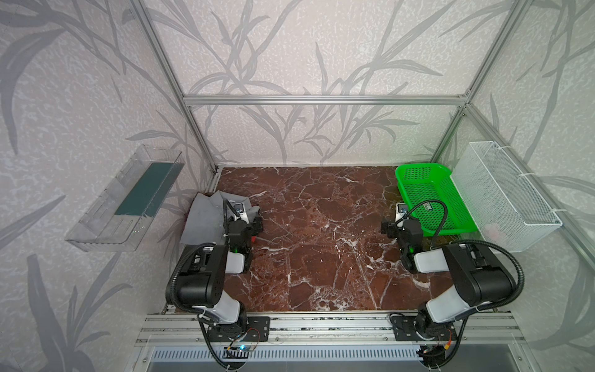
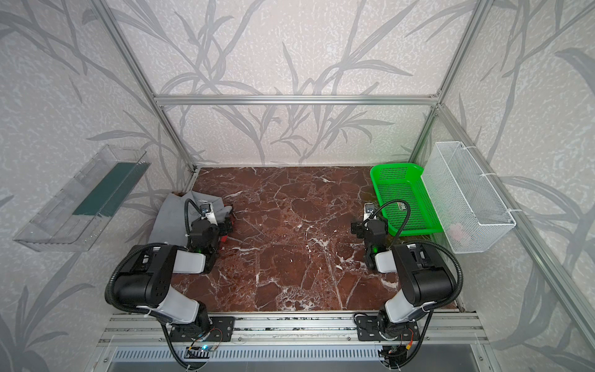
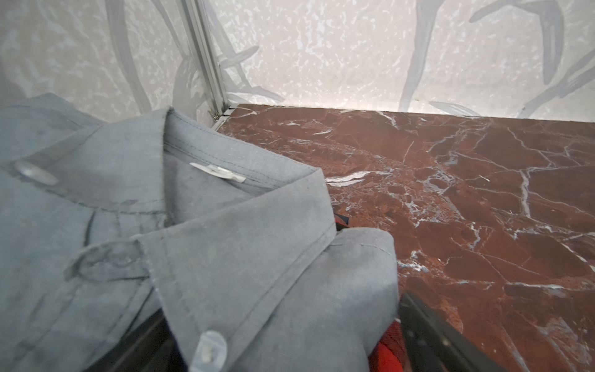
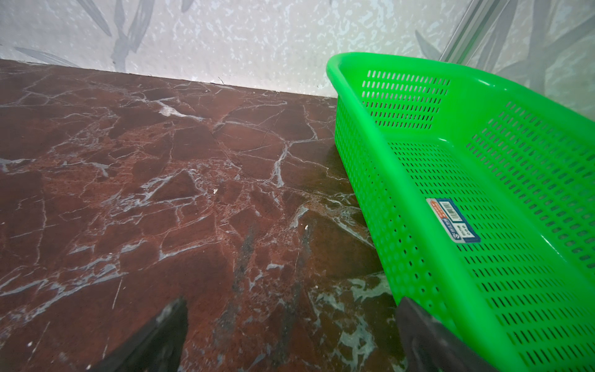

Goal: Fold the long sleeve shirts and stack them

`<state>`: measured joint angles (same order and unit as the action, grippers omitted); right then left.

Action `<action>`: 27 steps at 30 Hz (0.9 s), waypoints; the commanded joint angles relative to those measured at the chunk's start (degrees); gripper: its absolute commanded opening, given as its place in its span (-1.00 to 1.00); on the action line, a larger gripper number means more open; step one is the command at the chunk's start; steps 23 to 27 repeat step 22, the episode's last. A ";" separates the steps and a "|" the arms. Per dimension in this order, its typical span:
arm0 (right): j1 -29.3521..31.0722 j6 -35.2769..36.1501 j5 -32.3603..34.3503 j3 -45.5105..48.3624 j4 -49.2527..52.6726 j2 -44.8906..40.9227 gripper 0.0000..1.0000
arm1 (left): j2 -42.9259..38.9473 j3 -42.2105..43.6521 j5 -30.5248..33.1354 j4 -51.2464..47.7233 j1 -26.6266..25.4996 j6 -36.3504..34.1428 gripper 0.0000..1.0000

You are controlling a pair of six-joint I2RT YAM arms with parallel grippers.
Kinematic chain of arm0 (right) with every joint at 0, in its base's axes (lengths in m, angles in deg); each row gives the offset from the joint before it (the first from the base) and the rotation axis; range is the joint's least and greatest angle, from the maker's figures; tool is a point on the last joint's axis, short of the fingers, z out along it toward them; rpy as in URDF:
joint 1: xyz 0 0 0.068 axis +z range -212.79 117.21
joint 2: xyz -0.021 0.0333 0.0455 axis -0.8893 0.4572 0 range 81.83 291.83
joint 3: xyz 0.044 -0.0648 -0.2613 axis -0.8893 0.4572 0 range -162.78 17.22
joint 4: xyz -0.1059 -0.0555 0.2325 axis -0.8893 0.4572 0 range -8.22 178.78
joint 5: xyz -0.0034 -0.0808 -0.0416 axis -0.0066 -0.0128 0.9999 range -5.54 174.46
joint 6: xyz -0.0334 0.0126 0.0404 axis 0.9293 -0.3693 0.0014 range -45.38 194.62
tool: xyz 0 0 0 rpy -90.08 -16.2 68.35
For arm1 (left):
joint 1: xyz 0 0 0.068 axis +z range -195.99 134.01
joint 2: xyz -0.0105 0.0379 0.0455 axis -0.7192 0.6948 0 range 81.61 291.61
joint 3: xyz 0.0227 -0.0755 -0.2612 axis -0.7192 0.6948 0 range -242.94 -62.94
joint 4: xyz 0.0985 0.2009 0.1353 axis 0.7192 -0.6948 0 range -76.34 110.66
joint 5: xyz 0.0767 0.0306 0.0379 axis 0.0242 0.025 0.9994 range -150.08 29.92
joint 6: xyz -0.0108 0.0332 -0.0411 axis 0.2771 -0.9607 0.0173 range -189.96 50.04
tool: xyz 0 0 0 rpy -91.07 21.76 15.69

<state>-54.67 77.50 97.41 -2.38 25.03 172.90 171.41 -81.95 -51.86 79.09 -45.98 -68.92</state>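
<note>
A light gray collared shirt [image 1: 201, 220] [image 3: 225, 264] lies folded at the table's left edge, collar and buttons facing up. From under its near corner peeks a bit of red plaid shirt [image 1: 254, 239] [image 3: 388, 354]; the rest of it is hidden. My left gripper [image 1: 243, 223] [image 3: 283, 325] hangs low over the gray shirt's right side. It is open, with the collar cloth lying between the fingers. My right gripper [image 1: 398, 222] [image 4: 289, 312] stands open over bare marble, just left of the green basket [image 1: 402, 190], and holds nothing.
The green basket [image 4: 370, 180] has only a sticker inside and sits at the back right. A white wire basket [image 1: 505, 193] hangs on the right wall and a clear plastic shelf [image 1: 125, 199] on the left wall. Red marble tabletop [image 1: 322, 241] spans the middle.
</note>
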 commanded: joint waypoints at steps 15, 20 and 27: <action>-0.21 0.23 0.15 -0.66 -2.31 0.09 0.98 | -0.03 -2.77 -0.95 -4.91 0.61 0.43 0.98; -0.21 0.16 0.15 -0.65 -2.31 0.14 0.98 | 0.03 -2.71 -1.90 -4.58 1.28 0.72 0.98; -0.21 0.12 0.15 -0.73 -2.31 0.13 0.98 | 0.02 -2.67 -1.82 -4.50 1.22 0.64 0.98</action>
